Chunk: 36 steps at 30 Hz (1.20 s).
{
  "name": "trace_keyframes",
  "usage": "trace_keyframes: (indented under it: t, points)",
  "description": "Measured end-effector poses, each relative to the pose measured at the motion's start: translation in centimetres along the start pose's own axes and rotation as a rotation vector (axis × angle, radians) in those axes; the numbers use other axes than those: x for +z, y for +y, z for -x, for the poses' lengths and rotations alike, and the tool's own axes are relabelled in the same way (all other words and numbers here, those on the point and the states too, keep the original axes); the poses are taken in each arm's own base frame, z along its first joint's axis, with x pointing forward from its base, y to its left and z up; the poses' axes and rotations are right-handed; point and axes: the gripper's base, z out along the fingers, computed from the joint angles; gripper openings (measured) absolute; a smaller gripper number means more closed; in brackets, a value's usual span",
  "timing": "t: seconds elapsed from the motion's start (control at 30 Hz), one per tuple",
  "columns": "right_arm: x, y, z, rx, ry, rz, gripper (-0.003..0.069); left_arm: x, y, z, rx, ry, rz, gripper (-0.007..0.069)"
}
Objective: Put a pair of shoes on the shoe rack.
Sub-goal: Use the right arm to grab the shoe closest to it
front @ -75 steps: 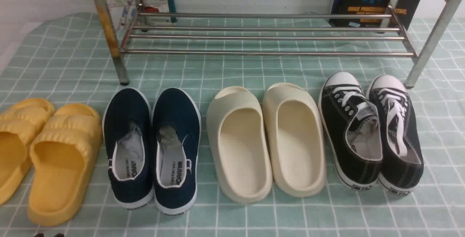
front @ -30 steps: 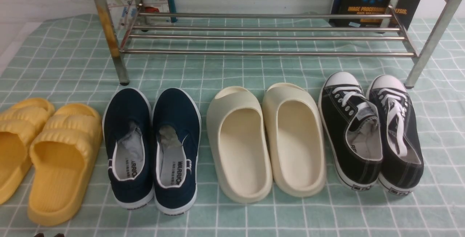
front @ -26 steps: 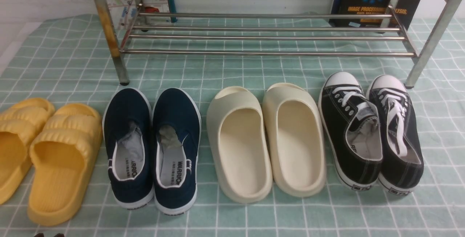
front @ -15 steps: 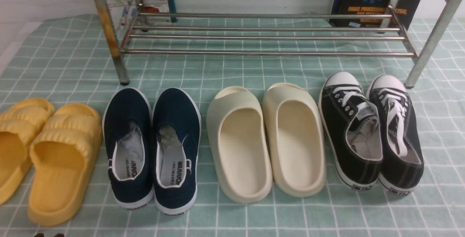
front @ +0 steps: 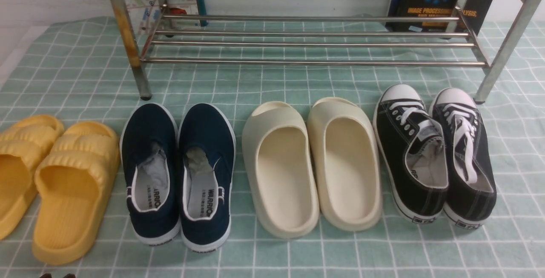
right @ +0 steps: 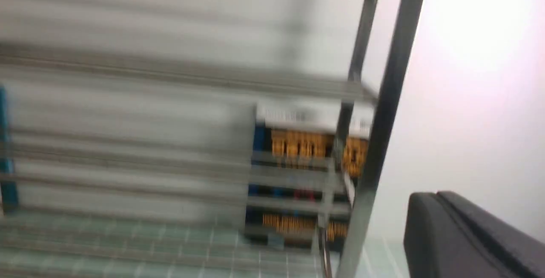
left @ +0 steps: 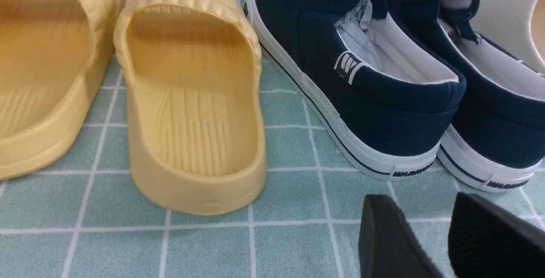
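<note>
The pair of black sneakers [front: 411,154] with white laces and toe caps stands on the cloth at the right, the second shoe [front: 466,159] touching it, toes toward the shoe rack [front: 306,44]. The silver rack stands at the back, its bars bare, and shows blurred in the right wrist view [right: 383,99]. My left gripper [left: 419,203] is open and empty, low over the cloth behind the navy slip-ons; its tips just show at the front view's bottom edge [front: 55,275]. My right gripper [right: 438,199] is shut and empty, facing the rack's right leg. It is out of the front view.
Yellow slides [front: 64,184], navy slip-ons [front: 179,171] and cream slides [front: 311,163] stand in a row left of the sneakers on a green checked cloth [front: 272,256]. A dark book [front: 434,10] and papers lean behind the rack. A white wall is beyond.
</note>
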Motion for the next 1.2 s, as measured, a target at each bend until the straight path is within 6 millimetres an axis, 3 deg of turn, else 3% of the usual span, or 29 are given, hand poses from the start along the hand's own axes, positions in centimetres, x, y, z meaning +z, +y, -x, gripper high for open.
trace_keyframes:
  t: [0.17,0.27,0.33,0.4,0.47,0.6,0.63,0.7,0.73,0.9,1.07,1.2]
  points:
    - [4.6,1.4,-3.3,0.011,0.601,0.024,0.0008,0.0,0.0,0.0,0.0,0.0,0.0,0.0239]
    - [5.7,3.1,-4.9,-0.053,0.803,0.092,0.001,0.0,0.0,0.0,0.0,0.0,0.0,0.0239]
    - [6.7,5.8,-7.3,-0.155,1.034,0.21,0.0019,0.0,0.0,0.0,0.0,0.0,0.0,0.0239]
    - [6.9,6.6,-8.2,-0.187,1.104,0.246,0.0024,0.0,0.0,0.0,0.0,0.0,0.0,0.0239]
    - [7.5,8.1,-10.3,-0.265,1.243,0.312,0.0057,0.0,0.0,0.0,0.0,0.0,0.0,0.0239]
    - [8.1,8.8,-12.0,-0.294,1.322,0.334,0.014,0.0,0.0,0.0,0.0,0.0,0.0,0.0239]
    - [8.5,9.0,-12.8,-0.299,1.338,0.336,0.0206,0.0,0.0,0.0,0.0,0.0,0.0,0.0239]
    - [8.8,9.1,-13.1,-0.298,1.333,0.337,0.0253,0.0,0.0,0.0,0.0,0.0,0.0,0.0239]
    - [9.2,9.3,-13.4,-0.296,1.315,0.34,0.0311,0.0,0.0,0.0,0.0,0.0,0.0,0.0239]
    - [10.4,9.6,-14.5,-0.322,1.261,0.344,0.0412,0.0,0.0,0.0,0.0,0.0,0.0,0.0239]
    - [10.9,9.4,-16.0,-0.411,1.307,0.336,0.0388,0.0,0.0,0.0,0.0,0.0,0.0,0.0239]
    - [11.4,9.6,-17.0,-0.428,1.338,0.337,0.0269,0.0,0.0,0.0,0.0,0.0,0.0,0.0239]
